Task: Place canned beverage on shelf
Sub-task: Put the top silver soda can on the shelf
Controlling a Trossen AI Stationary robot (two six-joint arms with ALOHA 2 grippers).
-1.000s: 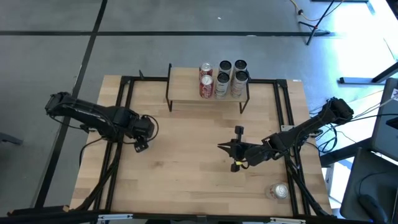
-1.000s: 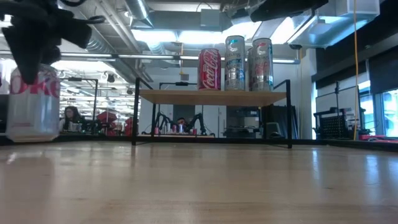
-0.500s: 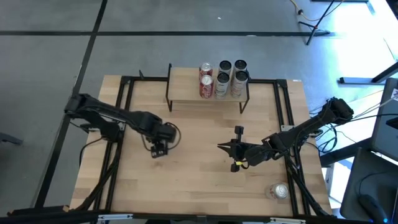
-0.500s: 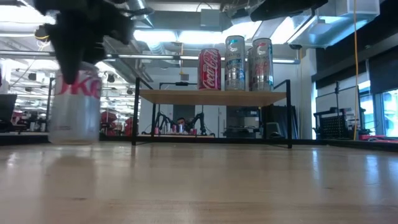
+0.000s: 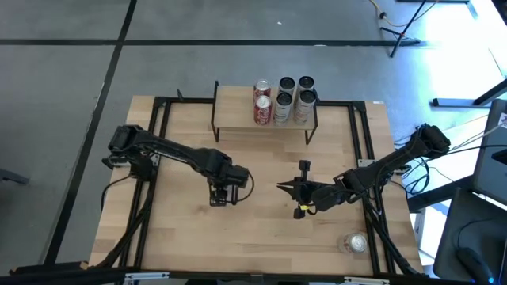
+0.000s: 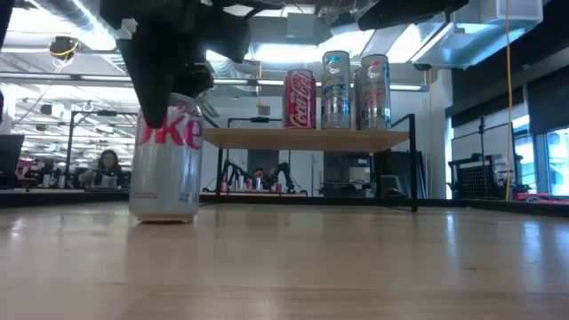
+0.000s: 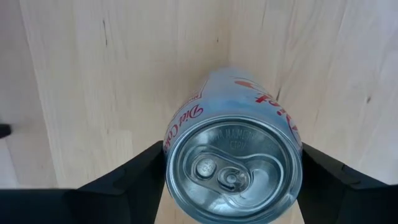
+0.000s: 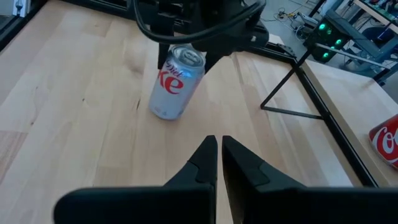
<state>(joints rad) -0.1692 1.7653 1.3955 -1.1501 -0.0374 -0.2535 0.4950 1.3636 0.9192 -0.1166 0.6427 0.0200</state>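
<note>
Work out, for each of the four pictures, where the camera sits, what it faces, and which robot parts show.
High view: above, looking straight down; table, both arms, shelf.
Low view: at tabletop height, looking level at the silver can; left claw above it.
Left wrist view: looks down onto the can top; left claw grips its sides.
Right wrist view: from the right arm; right claw near, fingers closed.
Shared: every view but the high one shows the silver can.
</note>
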